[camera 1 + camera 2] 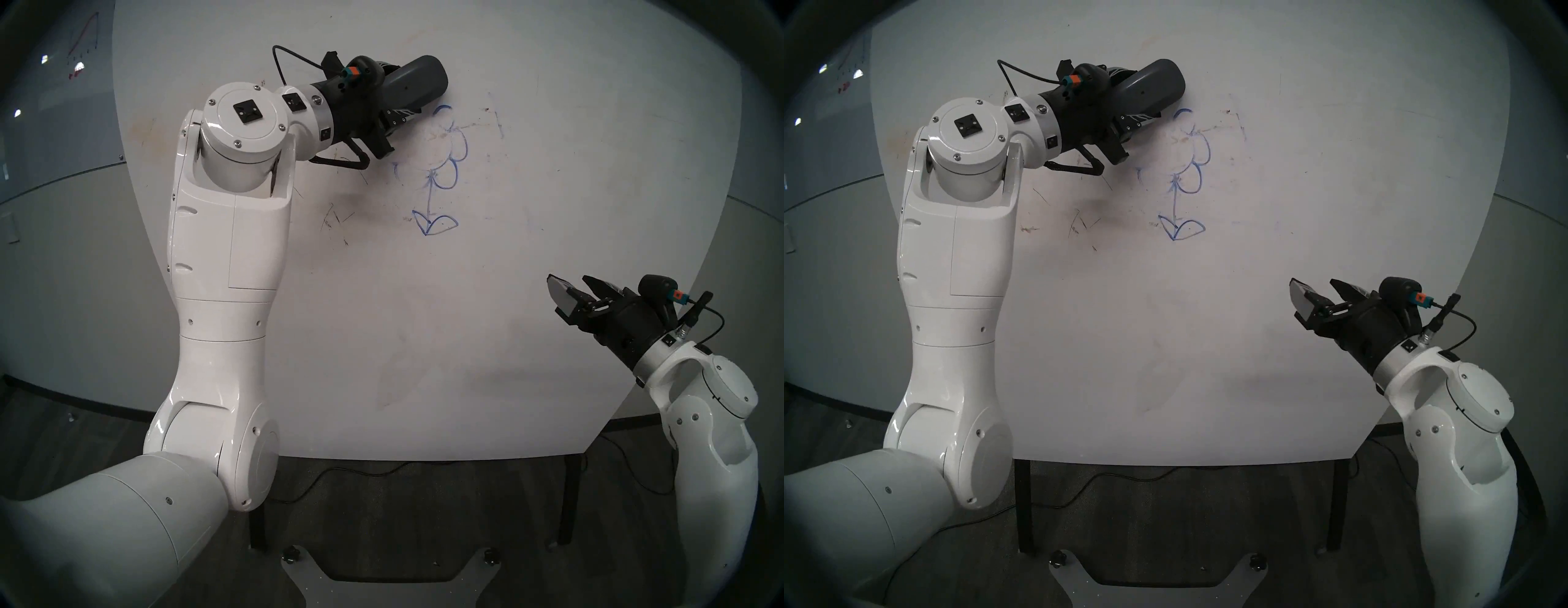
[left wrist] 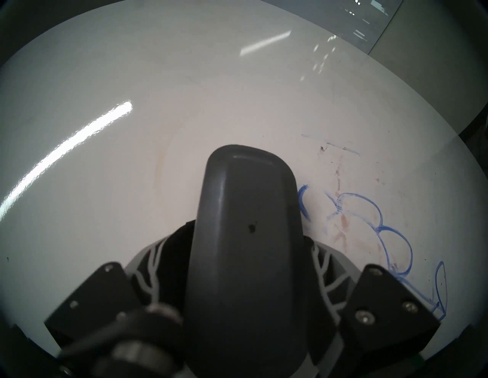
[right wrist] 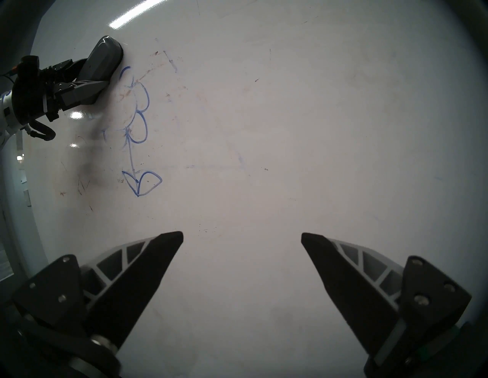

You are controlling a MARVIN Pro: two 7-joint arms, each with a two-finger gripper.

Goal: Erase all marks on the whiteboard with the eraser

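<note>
The whiteboard [image 1: 424,318] [image 1: 1123,318] [image 2: 132,158] [image 3: 290,132] fills the scene. The marks [image 1: 441,178] [image 1: 1185,178] [image 2: 383,229] [image 3: 137,126] are a blue flower: right petals, stem and two leaves are crisp, the left petals only faint remnants. My left gripper [image 1: 401,95] [image 1: 1138,99] [image 2: 245,264] [image 3: 87,79] is shut on the dark grey eraser [image 1: 418,83] [image 1: 1151,87] [image 2: 248,211] [image 3: 104,60], which lies against the board just up-left of the flower's top arc. My right gripper [image 1: 572,282] [image 1: 1317,283] [image 3: 242,235] hovers open and empty at the lower right.
Short brown and black scratchy stains [image 1: 335,220] sit left of the flower, under my left wrist. A grey wall panel with a red graph [image 1: 85,42] is at far left. Dark legs [image 1: 568,496] and a floor cable [image 1: 339,475] show below the board's near edge.
</note>
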